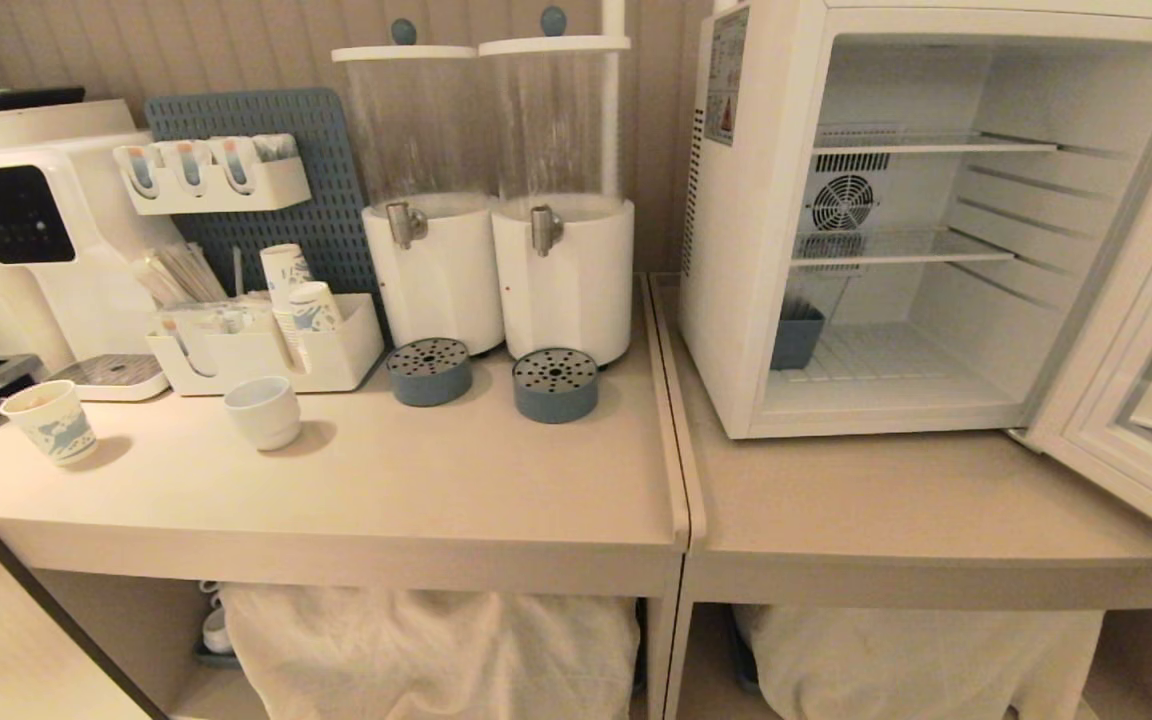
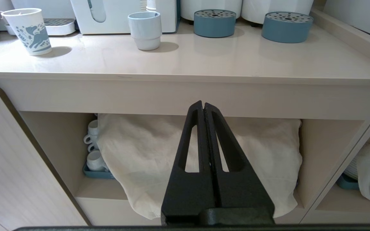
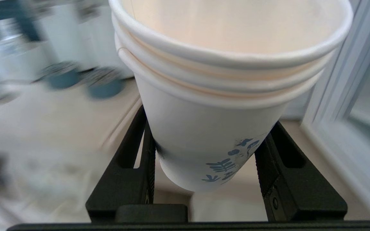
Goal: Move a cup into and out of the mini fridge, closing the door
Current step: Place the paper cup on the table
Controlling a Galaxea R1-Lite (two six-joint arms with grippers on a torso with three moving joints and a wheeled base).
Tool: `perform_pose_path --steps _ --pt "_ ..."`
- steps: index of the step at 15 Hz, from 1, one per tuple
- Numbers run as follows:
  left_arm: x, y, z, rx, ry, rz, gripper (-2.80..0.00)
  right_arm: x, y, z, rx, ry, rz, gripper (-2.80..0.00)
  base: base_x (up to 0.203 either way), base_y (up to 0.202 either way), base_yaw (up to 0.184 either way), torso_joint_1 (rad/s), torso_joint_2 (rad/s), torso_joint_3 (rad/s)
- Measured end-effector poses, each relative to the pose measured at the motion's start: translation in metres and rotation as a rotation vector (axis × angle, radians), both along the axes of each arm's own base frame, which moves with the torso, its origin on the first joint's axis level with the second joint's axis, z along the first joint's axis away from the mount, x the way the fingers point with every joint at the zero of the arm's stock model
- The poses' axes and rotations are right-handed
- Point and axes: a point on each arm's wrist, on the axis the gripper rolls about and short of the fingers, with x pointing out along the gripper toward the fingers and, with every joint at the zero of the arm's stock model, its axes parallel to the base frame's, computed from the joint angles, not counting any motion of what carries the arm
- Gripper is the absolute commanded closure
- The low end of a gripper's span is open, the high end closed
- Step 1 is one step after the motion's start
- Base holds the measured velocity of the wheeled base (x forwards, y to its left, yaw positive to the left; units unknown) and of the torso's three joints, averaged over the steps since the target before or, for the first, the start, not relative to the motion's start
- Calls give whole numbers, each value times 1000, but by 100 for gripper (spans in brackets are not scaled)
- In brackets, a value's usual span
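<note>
The mini fridge (image 1: 736, 300) stands wide open on the counter (image 1: 436, 500), shelves bare, its glass door (image 1: 1136, 400) swung out to the right. No cup on any shelf, so either it's yet to go in or it's out again; can't tell which. Door's not shut, so closing remains. Down to the cup (image 3: 210, 128): it's clamped between the two black fingers of the right gripper (image 3: 204, 166), low on its wall, carried in the air beside the door frame. Left gripper (image 2: 204, 109) hangs below the counter edge, jaws pressed together, empty.
</note>
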Motion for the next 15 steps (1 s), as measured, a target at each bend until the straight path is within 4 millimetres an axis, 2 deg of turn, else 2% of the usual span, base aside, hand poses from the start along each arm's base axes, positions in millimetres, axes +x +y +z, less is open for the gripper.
perform_pose_path --steps 2,4,6,8,11,13,15 --pt "0 0 0 0 0 0 0 -45 3 -17 5 -9 33 0 0 0 0 0 0 0" --pt "0 0 0 0 0 0 0 -80 4 -39 10 -19 28 0 0 0 0 0 0 0" --pt "0 0 0 0 0 0 0 -98 2 -65 16 -26 -57 0 0 0 0 0 0 0" --pt "0 0 0 -1 0 0 0 -99 -1 -81 23 -87 -160 0 0 0 0 0 0 0" --pt "0 0 0 -4 -1 0 0 -84 -3 -107 -1 -158 -241 0 0 0 0 0 0 0" --pt "0 0 0 -4 -1 0 0 -74 -4 -128 -29 -159 -252 0 0 0 0 0 0 0" --pt "0 0 0 -5 -2 0 0 -69 -3 -143 -46 -86 -220 0 0 0 0 0 0 0"
